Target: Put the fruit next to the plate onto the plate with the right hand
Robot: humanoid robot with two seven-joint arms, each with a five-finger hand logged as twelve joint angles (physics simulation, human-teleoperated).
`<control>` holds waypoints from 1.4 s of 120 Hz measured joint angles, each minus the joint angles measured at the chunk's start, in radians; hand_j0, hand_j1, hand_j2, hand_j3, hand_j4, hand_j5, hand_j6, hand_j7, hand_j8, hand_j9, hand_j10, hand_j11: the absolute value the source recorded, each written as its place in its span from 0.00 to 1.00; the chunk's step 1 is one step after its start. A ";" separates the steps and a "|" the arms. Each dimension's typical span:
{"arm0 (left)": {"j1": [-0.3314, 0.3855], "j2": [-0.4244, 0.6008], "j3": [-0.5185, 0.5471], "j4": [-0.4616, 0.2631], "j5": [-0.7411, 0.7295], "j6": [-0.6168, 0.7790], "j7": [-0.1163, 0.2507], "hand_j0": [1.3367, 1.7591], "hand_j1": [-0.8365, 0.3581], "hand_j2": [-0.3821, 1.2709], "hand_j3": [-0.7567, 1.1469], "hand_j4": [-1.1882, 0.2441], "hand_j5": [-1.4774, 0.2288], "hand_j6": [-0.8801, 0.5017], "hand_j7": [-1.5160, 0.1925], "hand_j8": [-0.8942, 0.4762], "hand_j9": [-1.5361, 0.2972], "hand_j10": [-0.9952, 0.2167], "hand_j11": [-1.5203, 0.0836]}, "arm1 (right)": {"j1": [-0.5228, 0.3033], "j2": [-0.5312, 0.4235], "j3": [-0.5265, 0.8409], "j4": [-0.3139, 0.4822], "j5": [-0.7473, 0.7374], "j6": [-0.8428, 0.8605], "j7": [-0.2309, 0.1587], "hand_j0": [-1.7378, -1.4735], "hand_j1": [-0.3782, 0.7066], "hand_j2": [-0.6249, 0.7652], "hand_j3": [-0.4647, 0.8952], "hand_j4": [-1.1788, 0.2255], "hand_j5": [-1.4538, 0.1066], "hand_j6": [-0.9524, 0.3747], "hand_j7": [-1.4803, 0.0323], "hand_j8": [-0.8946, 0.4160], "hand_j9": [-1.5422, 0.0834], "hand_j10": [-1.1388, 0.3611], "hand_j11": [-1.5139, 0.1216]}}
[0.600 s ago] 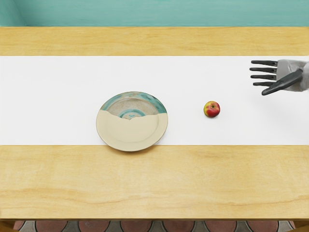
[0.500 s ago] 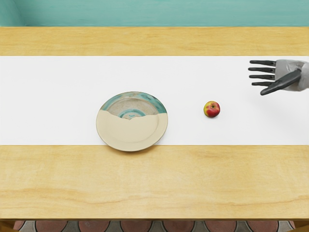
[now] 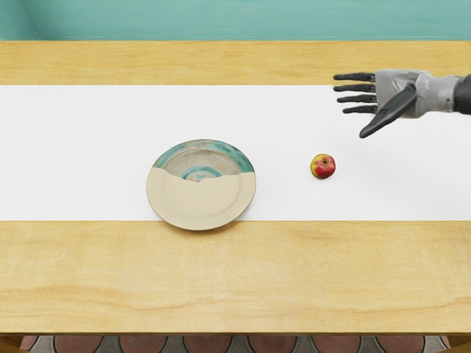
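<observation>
White runner (image 3: 88, 147) crossing wooden table (image 3: 235, 272): right hand (image 3: 383, 94) sliding leftward from edge, fingers (image 3: 353, 76) spreading wide, holding nothing; nearing apple (image 3: 322, 166), not touching; plate (image 3: 200, 209) waiting bare.

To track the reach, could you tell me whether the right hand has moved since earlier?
Yes: the right hand has shifted left and slightly up in the picture, nearer the unmoved apple.

Here's the right hand (image 3: 383, 94): a boxy, pale grey palm (image 3: 395, 84), four slim black fingers (image 3: 353, 76) and a longer black thumb (image 3: 384, 116). A grey cuff covers the wrist (image 3: 434, 92), and the forearm (image 3: 464, 93) goes dark charcoal.
</observation>
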 joint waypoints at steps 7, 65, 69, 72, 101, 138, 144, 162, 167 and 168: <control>0.000 0.000 0.000 0.000 0.000 0.000 0.000 0.76 0.76 0.26 0.40 0.67 0.69 0.47 0.71 0.48 0.67 0.63 0.76 | 0.003 -0.031 0.019 0.073 -0.087 0.000 -0.004 0.30 0.07 0.44 0.34 0.81 0.90 0.69 0.95 0.66 0.92 0.74 0.90; 0.000 0.000 0.000 0.000 0.000 0.000 0.000 0.76 0.76 0.26 0.40 0.67 0.69 0.47 0.71 0.48 0.67 0.63 0.76 | 0.001 -0.101 -0.001 0.481 -0.551 -0.183 -0.082 0.30 0.07 0.44 0.34 0.81 0.90 0.69 0.94 0.65 0.92 0.73 0.89; 0.000 0.000 0.000 0.000 0.000 0.000 0.000 0.76 0.76 0.26 0.40 0.67 0.69 0.47 0.71 0.48 0.67 0.63 0.76 | 0.003 -0.095 -0.010 0.485 -0.561 -0.208 -0.101 0.30 0.08 0.44 0.34 0.81 0.89 0.68 0.94 0.65 0.91 0.73 0.89; 0.000 0.000 0.000 0.000 0.000 0.000 0.000 0.76 0.76 0.26 0.40 0.67 0.69 0.47 0.71 0.48 0.67 0.63 0.76 | 0.004 -0.087 -0.015 0.487 -0.567 -0.222 -0.118 0.30 0.08 0.44 0.34 0.80 0.89 0.68 0.94 0.64 0.91 0.73 0.89; 0.000 0.000 0.000 0.000 0.000 0.000 0.000 0.76 0.76 0.26 0.40 0.67 0.69 0.47 0.71 0.48 0.67 0.63 0.76 | 0.007 -0.015 -0.077 0.496 -0.670 -0.419 -0.176 0.30 0.10 0.44 0.34 0.79 0.87 0.66 0.92 0.63 0.89 0.71 0.87; 0.000 0.000 0.000 0.000 0.000 0.000 0.000 0.76 0.76 0.26 0.40 0.67 0.69 0.47 0.71 0.48 0.67 0.63 0.76 | 0.020 0.074 -0.187 0.496 -0.761 -0.595 -0.182 0.30 0.11 0.44 0.34 0.78 0.87 0.66 0.92 0.62 0.89 0.71 0.87; 0.000 0.000 0.000 0.000 0.000 0.000 0.000 0.76 0.76 0.26 0.40 0.67 0.69 0.47 0.71 0.48 0.67 0.63 0.76 | 0.020 0.086 -0.198 0.496 -0.766 -0.616 -0.182 0.30 0.13 0.44 0.34 0.77 0.85 0.64 0.90 0.61 0.88 0.70 0.85; 0.000 0.000 0.000 0.000 0.000 0.000 0.000 0.76 0.76 0.26 0.40 0.67 0.69 0.47 0.71 0.48 0.67 0.63 0.76 | 0.022 0.119 -0.246 0.496 -0.791 -0.684 -0.182 0.30 0.18 0.43 0.34 0.74 0.81 0.61 0.86 0.57 0.84 0.66 0.81; 0.000 0.000 0.000 0.000 0.000 0.000 0.000 0.76 0.76 0.26 0.40 0.67 0.69 0.47 0.71 0.48 0.67 0.63 0.76 | 0.022 0.125 -0.253 0.495 -0.799 -0.695 -0.182 0.30 0.19 0.43 0.34 0.73 0.80 0.60 0.85 0.56 0.83 0.66 0.80; 0.000 0.000 0.000 0.000 0.000 0.000 0.000 0.76 0.76 0.26 0.40 0.67 0.69 0.47 0.71 0.48 0.67 0.63 0.76 | 0.022 0.126 -0.254 0.495 -0.800 -0.696 -0.182 0.30 0.20 0.43 0.34 0.73 0.80 0.60 0.85 0.56 0.83 0.65 0.80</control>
